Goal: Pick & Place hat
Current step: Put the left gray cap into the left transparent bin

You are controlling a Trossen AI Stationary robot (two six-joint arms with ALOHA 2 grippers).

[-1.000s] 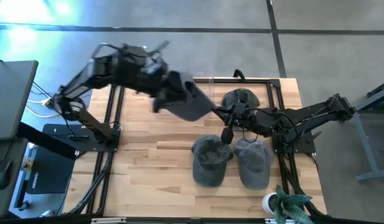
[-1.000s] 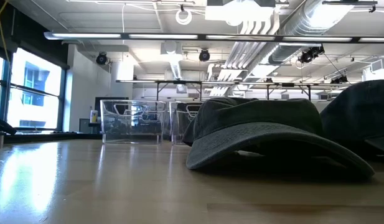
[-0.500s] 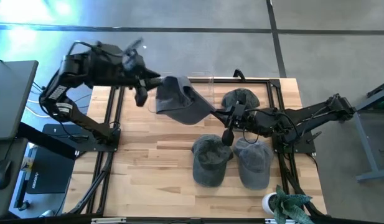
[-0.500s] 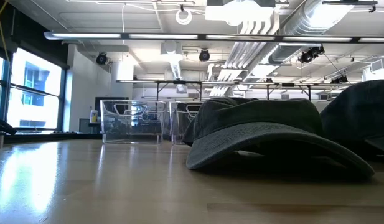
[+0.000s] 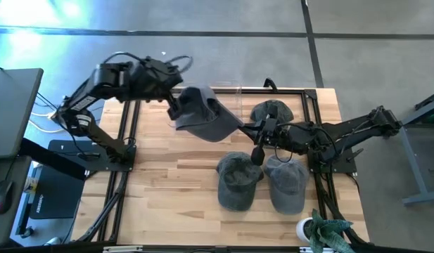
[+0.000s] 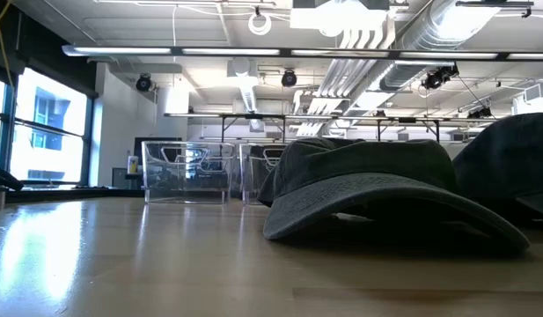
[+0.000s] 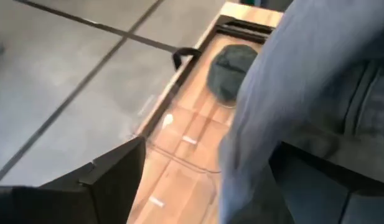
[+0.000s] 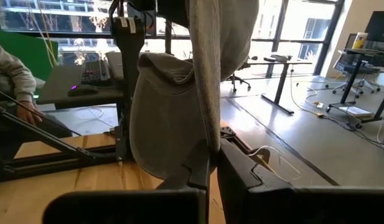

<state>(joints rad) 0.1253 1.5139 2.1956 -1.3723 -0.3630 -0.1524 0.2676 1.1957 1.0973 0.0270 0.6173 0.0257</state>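
Your left tool [image 5: 173, 105] stood spread wide beside the raised hat [image 5: 202, 114], over the worktop's [image 5: 167, 183] left half, its fingers off the cloth. Your right tool [image 5: 246, 128] was clamped on that hat's brim, holding it above bare wood. To the right lay three more hats [image 5: 271, 112], near the right rail [image 5: 316, 147]. A person's sleeve [image 8: 11, 71] showed beyond the worktop.
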